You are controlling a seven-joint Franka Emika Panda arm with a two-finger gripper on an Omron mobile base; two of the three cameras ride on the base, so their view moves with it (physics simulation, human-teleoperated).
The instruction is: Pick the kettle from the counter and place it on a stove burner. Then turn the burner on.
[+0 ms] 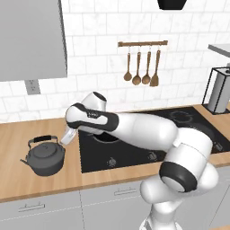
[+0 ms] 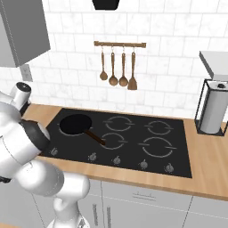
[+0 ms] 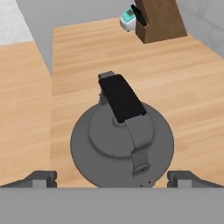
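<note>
I have the bench (image 1: 40, 182) across the frame, a light brown wood-plank top with a thick front edge. The kettle (image 1: 45, 156) stands upright on it, left of the black glass cooktop (image 2: 129, 147) set into the wood, a strip of bare plank between them. On the cooktop's back left ring sits a black frying pan (image 2: 75, 124), handle pointing toward the middle. At the far right of the bench stands a paper towel holder (image 2: 212, 111). Beyond the kettle in the hand view I see a brown knife block (image 3: 159, 19) on the wood, with a small white and teal thing (image 3: 127, 18) just beside it.
</note>
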